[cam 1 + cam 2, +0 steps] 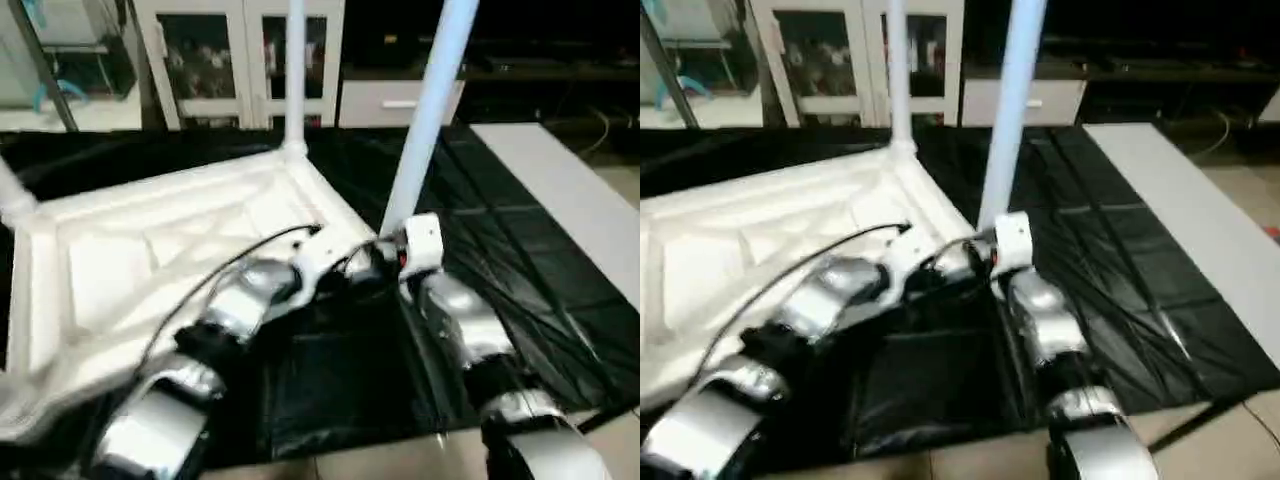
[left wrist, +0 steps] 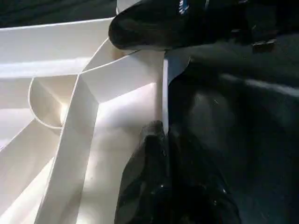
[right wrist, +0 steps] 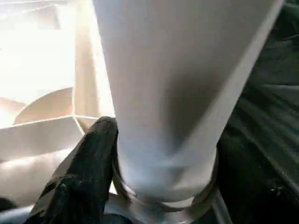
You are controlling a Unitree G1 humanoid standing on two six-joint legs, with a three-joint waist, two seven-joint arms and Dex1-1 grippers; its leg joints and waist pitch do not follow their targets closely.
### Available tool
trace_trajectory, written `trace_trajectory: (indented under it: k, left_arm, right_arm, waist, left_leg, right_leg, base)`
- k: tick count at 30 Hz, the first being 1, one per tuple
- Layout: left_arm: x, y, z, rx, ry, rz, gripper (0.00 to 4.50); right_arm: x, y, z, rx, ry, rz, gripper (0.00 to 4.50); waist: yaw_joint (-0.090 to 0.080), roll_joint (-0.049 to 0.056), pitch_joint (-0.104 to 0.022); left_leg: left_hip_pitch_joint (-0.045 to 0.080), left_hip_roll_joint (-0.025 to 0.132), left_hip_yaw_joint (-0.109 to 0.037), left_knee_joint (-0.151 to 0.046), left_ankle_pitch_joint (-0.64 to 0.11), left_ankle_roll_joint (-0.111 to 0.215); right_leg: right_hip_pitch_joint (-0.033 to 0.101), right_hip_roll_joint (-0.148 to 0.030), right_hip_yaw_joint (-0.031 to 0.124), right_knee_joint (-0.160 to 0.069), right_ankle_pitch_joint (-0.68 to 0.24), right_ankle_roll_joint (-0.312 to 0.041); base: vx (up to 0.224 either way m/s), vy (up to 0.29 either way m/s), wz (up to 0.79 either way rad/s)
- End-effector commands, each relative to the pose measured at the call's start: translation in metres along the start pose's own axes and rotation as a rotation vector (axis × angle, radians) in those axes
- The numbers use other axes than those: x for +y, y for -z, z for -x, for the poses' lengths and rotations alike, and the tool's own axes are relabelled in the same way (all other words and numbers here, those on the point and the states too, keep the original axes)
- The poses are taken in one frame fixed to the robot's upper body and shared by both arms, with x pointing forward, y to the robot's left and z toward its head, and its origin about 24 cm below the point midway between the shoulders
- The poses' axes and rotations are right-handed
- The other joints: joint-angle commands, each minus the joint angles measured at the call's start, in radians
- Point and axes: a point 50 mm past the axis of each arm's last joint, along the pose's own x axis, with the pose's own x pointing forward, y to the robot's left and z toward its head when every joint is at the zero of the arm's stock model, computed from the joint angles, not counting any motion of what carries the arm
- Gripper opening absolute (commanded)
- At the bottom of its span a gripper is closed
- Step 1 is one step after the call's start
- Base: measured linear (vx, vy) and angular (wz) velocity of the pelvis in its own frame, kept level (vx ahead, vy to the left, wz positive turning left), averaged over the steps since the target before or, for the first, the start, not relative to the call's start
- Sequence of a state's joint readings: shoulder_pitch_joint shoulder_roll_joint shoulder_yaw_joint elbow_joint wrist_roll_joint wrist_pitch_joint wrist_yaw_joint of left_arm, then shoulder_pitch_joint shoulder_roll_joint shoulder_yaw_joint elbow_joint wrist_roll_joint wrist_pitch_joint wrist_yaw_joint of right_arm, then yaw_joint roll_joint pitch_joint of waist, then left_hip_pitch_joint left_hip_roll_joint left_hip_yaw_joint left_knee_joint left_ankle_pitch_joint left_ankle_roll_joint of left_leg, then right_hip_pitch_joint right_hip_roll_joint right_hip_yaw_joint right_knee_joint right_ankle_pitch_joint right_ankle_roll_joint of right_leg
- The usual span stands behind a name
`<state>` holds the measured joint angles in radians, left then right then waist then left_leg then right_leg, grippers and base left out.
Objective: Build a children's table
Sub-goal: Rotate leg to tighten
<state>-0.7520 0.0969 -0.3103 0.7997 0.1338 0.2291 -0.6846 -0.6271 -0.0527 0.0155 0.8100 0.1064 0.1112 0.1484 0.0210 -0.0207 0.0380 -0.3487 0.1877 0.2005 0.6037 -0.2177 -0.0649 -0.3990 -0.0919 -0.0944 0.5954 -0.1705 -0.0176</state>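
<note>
The table top (image 1: 150, 260) is lying upside down on a black sheet (image 1: 480, 230), its ribbed underside facing up and its long side running away to the robot's left. Three legs are showing. One leg (image 1: 294, 70) is standing upright in the far corner socket, its long axis vertical. A second leg (image 1: 432, 100) is rising from the near right corner socket, its long axis pointing up and leaning slightly to the robot's right, with the thick end down at the socket. The stub of a third leg (image 1: 12, 195) is showing at the left edge.

The right gripper (image 3: 159, 186) is sitting at the base of the leaning leg, its jaws spread around the leg's thick end; one black finger (image 3: 88, 158) is pressing against the leg's side just above the socket rim. The leg is thus standing between the fingers, rising away from the wrist.

The left gripper (image 2: 163, 140) is resting at the near edge of the table top, just beside the right gripper, with its fingers closed on the top's thin edge wall, one on each side of it; the top's edge wall and diagonal ribs are lying directly ahead of it.

A white board (image 1: 570, 200) is lying on the sheet to the right, well apart from the table.
</note>
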Motion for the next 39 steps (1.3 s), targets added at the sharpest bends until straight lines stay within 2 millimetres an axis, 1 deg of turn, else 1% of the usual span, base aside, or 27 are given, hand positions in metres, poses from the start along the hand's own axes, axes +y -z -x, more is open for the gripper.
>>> trace_trajectory:
  k: [1,2,3,4,6,8,10,11,13,14,15,16,17,18,19,20,21,23,24,25,26,27,28,29,30,32,39]
  left_arm:
    - [-0.015,0.009,-0.012,0.042,0.014,0.021,0.0]
    - [-0.015,0.009,-0.012,0.042,0.017,0.02,0.0]
    - [-0.015,0.01,-0.011,0.043,0.024,0.021,0.0]
    - [-0.015,0.01,-0.011,0.043,0.025,0.02,0.0]
    - [-0.014,0.013,-0.009,0.039,0.054,0.016,0.0]
    - [-0.015,0.014,-0.008,0.038,0.066,0.014,0.0]
    - [-0.016,0.014,-0.006,0.011,0.1,-0.018,0.0]
    - [-0.019,0.02,0.002,-0.005,0.205,-0.087,0.0]
    - [-0.022,0.022,0.005,-0.011,0.252,-0.12,0.0]
    - [-0.026,0.028,0.018,-0.017,0.381,-0.185,0.0]
    - [-0.026,0.028,0.018,-0.017,0.381,-0.185,0.0]
    - [-0.026,0.028,0.019,-0.016,0.39,-0.185,0.0]
    - [-0.028,0.031,0.023,-0.011,0.434,-0.184,0.0]
    - [-0.029,0.032,0.028,-0.012,0.483,-0.196,0.0]
    - [-0.032,0.036,0.037,-0.008,0.565,-0.212,0.0]
    - [-0.032,0.039,0.045,0.007,0.625,-0.242,0.0]
    - [-0.031,0.04,0.048,0.016,0.64,-0.255,0.0]
    - [-0.029,0.039,0.054,0.009,0.659,-0.263,0.0]
    - [-0.029,0.039,0.054,0.009,0.659,-0.263,0.0]
    - [-0.028,0.039,0.058,0.003,0.676,-0.255,0.0]
    - [-0.028,0.039,0.06,0.002,0.687,-0.251,0.0]
    - [-0.028,0.039,0.063,0.006,0.704,-0.251,0.0]
    - [-0.028,0.04,0.065,0.011,0.714,-0.253,0.0]
    - [-0.027,0.04,0.068,0.011,0.712,-0.255,0.0]
    - [-0.027,0.04,0.068,0.011,0.712,-0.255,0.0]
    - [-0.026,0.04,0.069,0.01,0.707,-0.254,0.0]
    - [-0.024,0.042,0.069,0.013,0.675,-0.257,0.0]
  right_arm:
    - [0.038,-0.003,-0.006,-0.017,-0.142,0.052,2.71]
    - [0.04,-0.004,-0.006,-0.024,-0.155,0.053,2.71]
    - [0.04,-0.005,-0.005,-0.039,-0.167,0.042,2.71]
    - [0.04,-0.006,-0.005,-0.041,-0.169,0.042,2.71]
    - [0.039,-0.009,-0.003,-0.091,-0.234,0.042,3.26]
    - [0.039,-0.009,-0.002,-0.101,-0.248,0.049,3.46]
    - [0.036,-0.01,0.001,-0.114,-0.266,0.06,3.6]
    - [0.027,-0.011,0.01,-0.138,-0.34,0.097,3.76]
    - [0.024,-0.012,0.015,-0.144,-0.371,0.114,3.92]
    - [0.011,-0.008,0.03,-0.129,-0.477,0.186,3.97]
    - [0.011,-0.008,0.03,-0.129,-0.477,0.186,3.97]
    - [0.01,-0.008,0.031,-0.127,-0.484,0.192,4.22]
    - [0.006,-0.006,0.036,-0.115,-0.52,0.219,4.22]
    - [0.002,-0.004,0.042,-0.101,-0.564,0.243,4.22]
    - [-0.004,-0.001,0.053,-0.07,-0.647,0.283,4.22]
    - [-0.01,0.003,0.065,-0.037,-0.736,0.316,4.22]
    - [-0.012,0.004,0.069,-0.025,-0.767,0.325,4.22]
    - [-0.016,0.006,0.081,0.012,-0.847,0.329,4.22]
    - [-0.016,0.006,0.081,0.012,-0.847,0.329,4.22]
    - [-0.018,0.007,0.087,0.03,-0.884,0.327,4.22]
    - [-0.019,0.008,0.09,0.04,-0.903,0.327,4.22]
    - [-0.021,0.008,0.093,0.055,-0.92,0.325,4.22]
    - [-0.024,0.009,0.097,0.071,-0.935,0.329,4.22]
    - [-0.029,0.01,0.102,0.095,-0.952,0.336,4.22]
    - [-0.029,0.01,0.102,0.096,-0.952,0.336,4.22]
    - [-0.032,0.011,0.106,0.115,-0.97,0.333,4.22]
    - [-0.035,0.014,0.107,0.149,-0.977,0.34,4.22]
  waist:
    - [0.007,-0.009,-0.056]
    - [0.01,-0.008,-0.058]
    - [0.011,-0.011,-0.058]
    - [0.012,-0.01,-0.057]
    - [0.014,-0.011,-0.055]
    - [0.015,-0.01,-0.054]
    - [0.015,-0.011,-0.054]
    - [0.017,-0.007,-0.052]
    - [0.019,-0.008,-0.054]
    - [0.02,-0.001,-0.053]
    - [0.021,-0.004,-0.054]
    - [0.019,-0.004,-0.056]
    - [0.02,-0.001,-0.054]
    - [0.019,-0.001,-0.054]
    - [0.024,0.003,-0.051]
    - [0.03,0.002,-0.051]
    - [0.033,0.005,-0.05]
    - [0.04,0.005,-0.05]
    - [0.043,0.004,-0.046]
    - [0.044,0.004,-0.045]
    - [0.045,0.002,-0.044]
    - [0.046,0.002,-0.043]
    - [0.046,0.002,-0.043]
    - [0.048,0.002,-0.045]
    - [0.048,0.002,-0.045]
    - [0.054,-0.001,-0.046]
    - [0.058,0.0,-0.048]
  left_leg:
    - [0.0,0.045,-0.025,-0.078,-0.157,0.039]
    - [-0.001,0.045,-0.024,-0.076,-0.131,0.052]
    - [-0.001,0.046,-0.023,-0.076,-0.121,0.058]
    - [-0.001,0.046,-0.023,-0.077,-0.117,0.063]
    - [-0.001,0.046,-0.021,-0.077,-0.123,0.071]
    - [-0.001,0.047,-0.022,-0.078,-0.142,0.067]
    - [-0.001,0.048,-0.023,-0.078,-0.15,0.068]
    - [-0.001,0.048,-0.023,-0.08,-0.152,0.072]
    - [-0.003,0.05,-0.024,-0.079,-0.149,0.08]
    - [-0.003,0.052,-0.025,-0.081,-0.14,0.09]
    - [-0.003,0.054,-0.025,-0.08,-0.137,0.093]
    - [-0.004,0.054,-0.024,-0.079,-0.129,0.096]
    - [0.001,0.056,-0.022,-0.08,-0.132,0.094]
    - [0.001,0.056,-0.021,-0.079,-0.131,0.093]
    - [0.005,0.057,-0.02,-0.081,-0.153,0.087]
    - [0.005,0.059,-0.022,-0.083,-0.159,0.086]
    - [0.006,0.062,-0.022,-0.085,-0.161,0.087]
    - [0.015,0.061,-0.018,-0.084,-0.177,0.081]
    - [0.014,0.061,-0.016,-0.086,-0.197,0.074]
    - [0.009,0.062,-0.02,-0.089,-0.218,0.06]
    - [0.009,0.062,-0.021,-0.09,-0.226,0.054]
    - [0.011,0.062,-0.021,-0.091,-0.245,0.045]
    - [0.011,0.063,-0.023,-0.092,-0.249,0.041]
    - [0.013,0.063,-0.022,-0.091,-0.243,0.034]
    - [0.013,0.063,-0.022,-0.091,-0.243,0.034]
    - [0.008,0.06,-0.021,-0.088,-0.205,0.044]
    - [0.008,0.06,-0.022,-0.087,-0.186,0.042]
  right_leg:
    - [0.043,-0.072,0.057,-0.072,-0.246,-0.199]
    - [0.046,-0.073,0.058,-0.067,-0.21,-0.209]
    - [0.046,-0.073,0.057,-0.065,-0.196,-0.215]
    - [0.046,-0.073,0.057,-0.064,-0.19,-0.218]
    - [0.046,-0.073,0.057,-0.066,-0.202,-0.223]
    - [0.046,-0.074,0.056,-0.071,-0.244,-0.214]
    - [0.046,-0.074,0.057,-0.072,-0.253,-0.208]
    - [0.046,-0.072,0.057,-0.074,-0.249,-0.207]
    - [0.049,-0.073,0.058,-0.07,-0.233,-0.203]
    - [0.05,-0.072,0.058,-0.067,-0.21,-0.205]
    - [0.051,-0.072,0.059,-0.066,-0.196,-0.207]
    - [0.051,-0.073,0.06,-0.061,-0.18,-0.214]
    - [0.046,-0.071,0.06,-0.062,-0.175,-0.23]
    - [0.045,-0.072,0.061,-0.061,-0.175,-0.234]
    - [0.042,-0.072,0.061,-0.066,-0.196,-0.238]
    - [0.048,-0.07,0.062,-0.062,-0.198,-0.229]
    - [0.044,-0.07,0.063,-0.062,-0.19,-0.229]
    - [0.037,-0.067,0.063,-0.063,-0.177,-0.242]
    - [0.036,-0.066,0.064,-0.064,-0.191,-0.243]
    - [0.041,-0.07,0.063,-0.067,-0.234,-0.233]
    - [0.043,-0.071,0.063,-0.069,-0.255,-0.225]
    - [0.038,-0.072,0.064,-0.073,-0.288,-0.214]
    - [0.039,-0.073,0.064,-0.075,-0.302,-0.207]
    - [0.036,-0.072,0.065,-0.074,-0.295,-0.204]
    - [0.036,-0.072,0.065,-0.074,-0.295,-0.204]
    - [0.04,-0.072,0.064,-0.069,-0.255,-0.21]
    - [0.042,-0.071,0.062,-0.067,-0.238,-0.213]
  base:
    - [0.0,0.0,0.0]
    - [0.0,0.0,0.0]
    - [0.0,0.0,0.0]
    - [0.0,0.0,0.0]
    - [0.0,0.0,0.0]
    - [0.0,0.0,0.0]
    - [0.0,0.0,0.0]
    - [0.0,0.0,0.0]
    - [0.0,0.0,0.0]
    - [0.0,0.0,0.0]
    - [0.0,0.0,0.0]
    - [0.0,0.0,0.0]
    - [0.0,0.0,0.0]
    - [0.0,0.0,0.0]
    - [0.0,0.0,0.0]
    - [0.0,0.0,0.0]
    - [0.0,0.0,0.0]
    - [0.0,0.0,0.0]
    - [0.0,0.0,0.0]
    - [0.0,0.0,0.0]
    - [0.0,0.0,0.0]
    - [0.0,0.0,0.0]
    - [0.0,0.0,0.0]
    - [0.0,0.0,0.0]
    - [0.0,0.0,0.0]
    - [0.0,0.0,0.0]
    - [0.0,0.0,0.0]
